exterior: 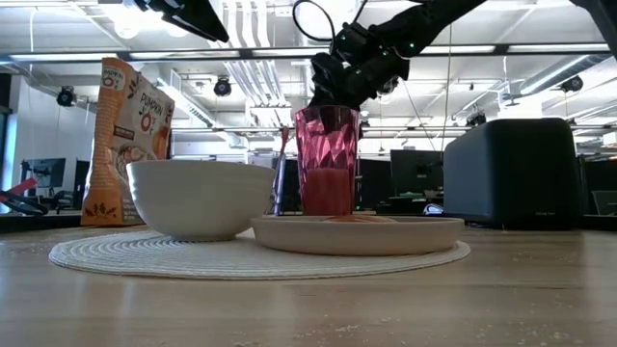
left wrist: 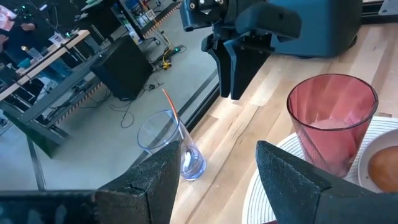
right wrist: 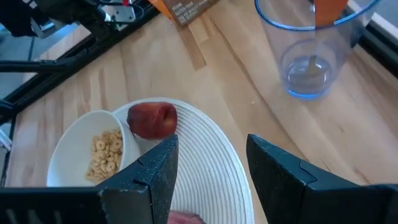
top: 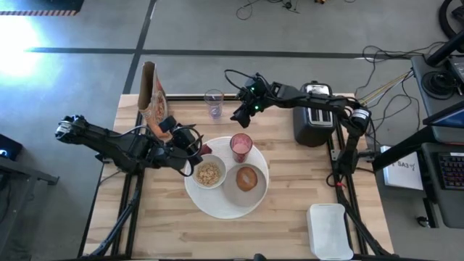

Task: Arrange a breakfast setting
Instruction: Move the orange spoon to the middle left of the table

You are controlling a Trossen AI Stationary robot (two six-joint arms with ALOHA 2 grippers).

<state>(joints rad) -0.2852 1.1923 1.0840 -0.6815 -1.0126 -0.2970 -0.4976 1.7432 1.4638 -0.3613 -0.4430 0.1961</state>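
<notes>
A round white woven mat [top: 217,203] lies mid-table. On it stand a white bowl [top: 209,174] of cereal rings, a white plate [exterior: 357,234] with a round browned bread piece [top: 247,178], and a pink tumbler [top: 241,145] holding some pink drink. A dark-red fruit [right wrist: 152,119] lies on the mat beside the bowl. My left gripper [top: 197,150] is open and empty, hovering over the mat's far left edge near the fruit. My right gripper [top: 239,118] is open and empty, above and just beyond the tumbler, which also shows in the left wrist view [left wrist: 331,121].
A clear glass [top: 213,104] with an orange straw stands at the far edge. A cereal bag [top: 154,101] stands at the far left. A black-and-silver toaster [top: 313,114] stands at the far right, and a white tray [top: 330,230] at the near right.
</notes>
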